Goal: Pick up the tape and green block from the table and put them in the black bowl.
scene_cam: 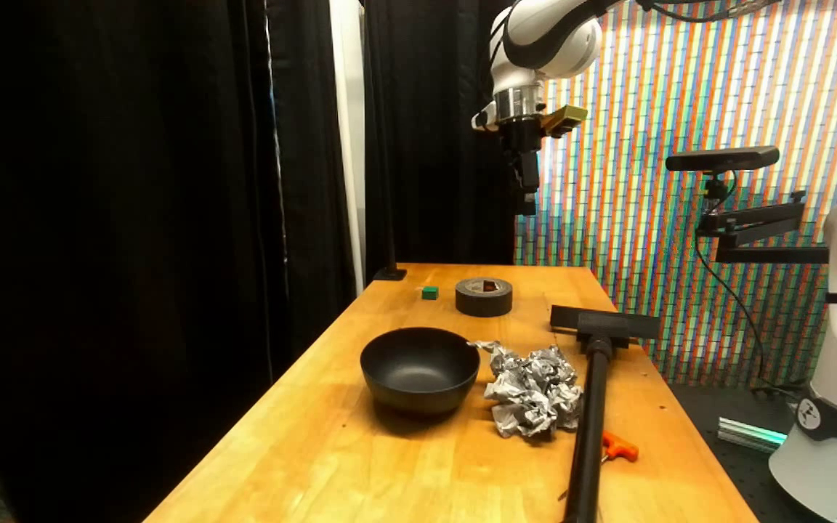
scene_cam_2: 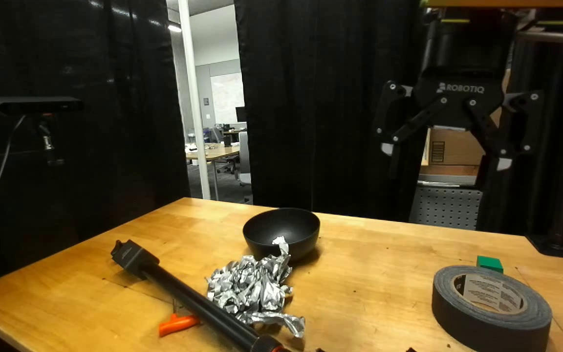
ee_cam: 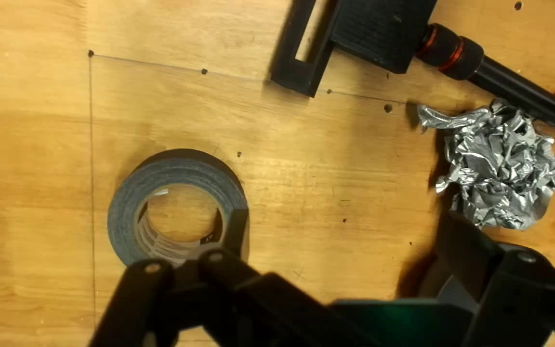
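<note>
The gripper (ee_cam: pixel 350 241) hangs high, wide apart, holding nothing. The tape (ee_cam: pixel 181 173) lies flat on the table (ee_cam: pixel 306 183), left of the gap in the wrist view, so going left seems best.

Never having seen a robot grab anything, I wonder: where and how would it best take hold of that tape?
Probably by the wall of the tape, from straight above, one finger of the open pincer in its hole, the other outside: the tape lies flat on the table, hole facing up.
</note>
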Controlling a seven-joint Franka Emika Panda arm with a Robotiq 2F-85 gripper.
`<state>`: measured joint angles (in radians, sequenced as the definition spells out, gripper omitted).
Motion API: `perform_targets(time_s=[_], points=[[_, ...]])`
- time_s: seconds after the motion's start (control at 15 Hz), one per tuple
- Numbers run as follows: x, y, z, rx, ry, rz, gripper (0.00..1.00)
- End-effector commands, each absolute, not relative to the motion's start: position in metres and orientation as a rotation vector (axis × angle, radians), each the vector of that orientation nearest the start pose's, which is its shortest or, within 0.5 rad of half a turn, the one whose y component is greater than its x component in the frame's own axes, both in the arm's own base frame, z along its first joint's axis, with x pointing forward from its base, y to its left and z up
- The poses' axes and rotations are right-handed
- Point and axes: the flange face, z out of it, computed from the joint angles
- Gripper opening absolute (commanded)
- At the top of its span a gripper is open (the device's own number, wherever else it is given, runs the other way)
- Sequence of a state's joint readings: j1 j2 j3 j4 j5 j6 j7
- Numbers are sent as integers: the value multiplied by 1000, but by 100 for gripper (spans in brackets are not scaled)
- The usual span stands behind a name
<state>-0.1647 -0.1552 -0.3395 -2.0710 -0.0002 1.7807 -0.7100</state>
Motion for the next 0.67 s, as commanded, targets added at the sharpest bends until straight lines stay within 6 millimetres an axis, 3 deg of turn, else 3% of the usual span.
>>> perform_targets(time_s=[0.0, 0.27, 0.6], points=[[432, -267, 480, -2976, -316, 148, 100], [440, -253, 472, -2968, -342, 184, 100], [468, -225, 461, -2944, -420, 216, 100]])
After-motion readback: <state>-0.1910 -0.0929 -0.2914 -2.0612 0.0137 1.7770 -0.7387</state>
